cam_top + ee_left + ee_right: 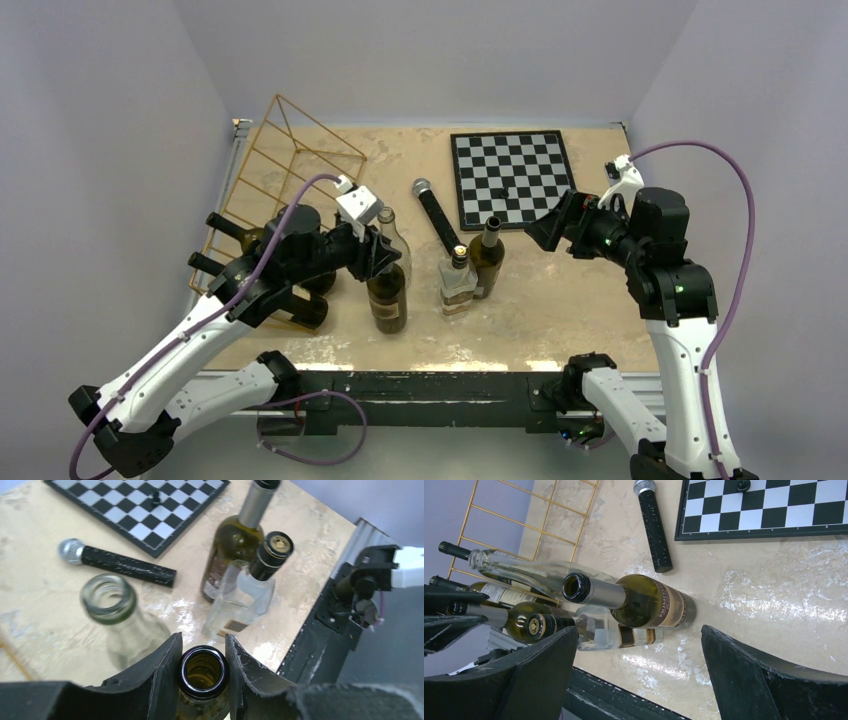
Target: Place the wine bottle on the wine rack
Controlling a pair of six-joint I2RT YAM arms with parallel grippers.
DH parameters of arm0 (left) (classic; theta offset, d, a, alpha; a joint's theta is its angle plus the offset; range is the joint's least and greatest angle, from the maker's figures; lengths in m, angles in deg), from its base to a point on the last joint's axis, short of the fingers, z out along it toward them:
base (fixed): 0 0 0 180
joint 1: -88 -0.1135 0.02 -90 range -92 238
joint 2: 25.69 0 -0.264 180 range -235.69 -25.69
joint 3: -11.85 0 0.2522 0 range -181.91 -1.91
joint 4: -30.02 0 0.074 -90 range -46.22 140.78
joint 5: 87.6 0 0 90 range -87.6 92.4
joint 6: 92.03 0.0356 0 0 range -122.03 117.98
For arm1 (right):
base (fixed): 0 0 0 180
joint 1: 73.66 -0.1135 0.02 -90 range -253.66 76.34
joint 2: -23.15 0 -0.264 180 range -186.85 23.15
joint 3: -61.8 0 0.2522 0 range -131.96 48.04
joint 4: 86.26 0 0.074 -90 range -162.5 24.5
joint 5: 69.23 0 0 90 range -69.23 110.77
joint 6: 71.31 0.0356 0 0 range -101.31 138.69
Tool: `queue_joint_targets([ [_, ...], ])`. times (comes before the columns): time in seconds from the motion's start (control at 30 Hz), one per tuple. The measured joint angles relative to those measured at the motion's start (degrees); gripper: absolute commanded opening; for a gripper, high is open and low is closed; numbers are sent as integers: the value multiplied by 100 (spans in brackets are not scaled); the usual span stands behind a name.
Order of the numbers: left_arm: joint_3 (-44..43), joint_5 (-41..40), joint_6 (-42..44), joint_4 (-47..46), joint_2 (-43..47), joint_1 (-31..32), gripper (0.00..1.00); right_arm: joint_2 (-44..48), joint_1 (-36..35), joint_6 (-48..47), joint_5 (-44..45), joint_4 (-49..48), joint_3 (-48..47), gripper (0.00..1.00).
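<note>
Left claw has its two fingers pressed against either side of the open neck of the wine bottle, gripping just under the lip.

- **Far left:** the gold wine rack stands near the table's left edge; dark bottles already lie on it.
- **Just right of the rack:** the gripped bottle is held upright just above the table, near the rack but not on it.
- **Handling, as I judge it:**
  - dark glass, so stiff, smooth and breakable;
  - heavy low down, so held by the neck it may swing or slip;
  - the lip gives the pads a stop, and it wants a slow tilt onto the bars.
- **Behind it:** a clear bottle stands close.
- **Further right:**
  - a microphone lies flat;
  - a square clear bottle with a black cap comes next;
  - an olive bottle touches it, its label starting "PRIM", the rest unreadable.
- **Beyond these:** the chessboard.
- **Far right:** the right claw gapes wide, holding nothing.
</note>
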Motion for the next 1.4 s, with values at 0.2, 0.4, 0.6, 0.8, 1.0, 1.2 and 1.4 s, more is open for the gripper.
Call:
queue_joint_targets([
  [0.2,-321,-1062,70,619,61,0,0,-9,0,4,0,-2,0,98],
  [0.4,-402,-1845,133,1145,90,-114,0,-9,0,4,0,-4,0,98],
  [0.6,-1117,-2205,129,1519,-79,-457,0,-9,0,7,0,-4,0,97],
  [0.8,-1770,-2249,55,1521,-490,-1239,0,9,0,4,4,0,0,97],
  [1.0,-2223,-2323,-186,1497,-1005,-1731,0,94,0,4,24,4,0,97],
  [1.2,-2221,-2223,-713,1464,-1261,-2409,0,181,0,2,44,11,2,97],
  [1.4,-1910,-1797,-1377,1130,-1263,-3246,0,229,0,2,52,20,2,97],
])
